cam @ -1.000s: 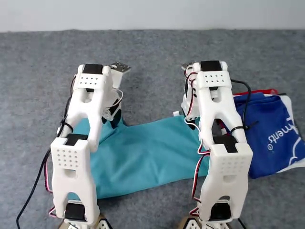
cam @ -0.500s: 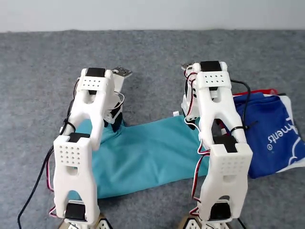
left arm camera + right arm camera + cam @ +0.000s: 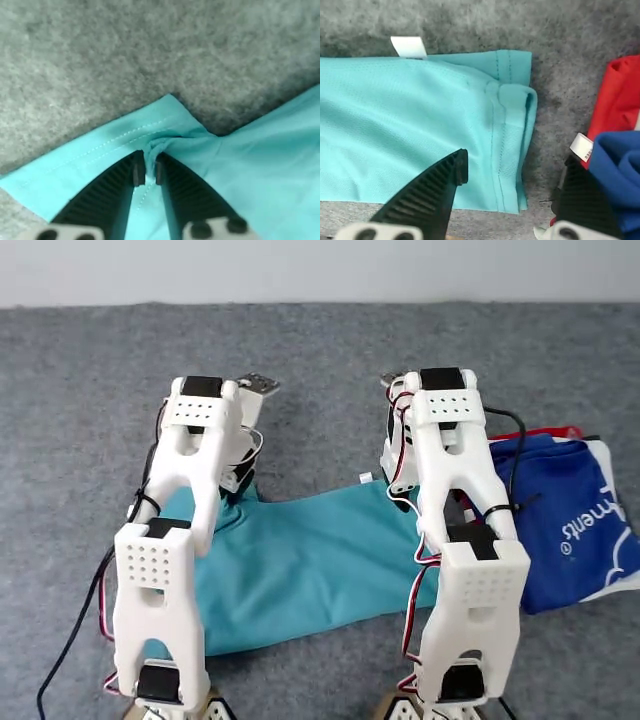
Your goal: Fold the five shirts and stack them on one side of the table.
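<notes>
The left gripper [image 3: 146,172] is clenched on a bunched fold of the teal shirt [image 3: 300,560], spread on the grey surface [image 3: 330,350]; the right gripper [image 3: 516,167] hangs released over its hem, beside the blue shirt [image 3: 560,520]

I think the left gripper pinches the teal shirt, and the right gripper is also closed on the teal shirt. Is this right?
Not quite. The left gripper does pinch the teal shirt, but the right gripper is not closed on it. The right wrist view shows its fingers spread wide apart over the shirt's hemmed edge, holding nothing.
</notes>
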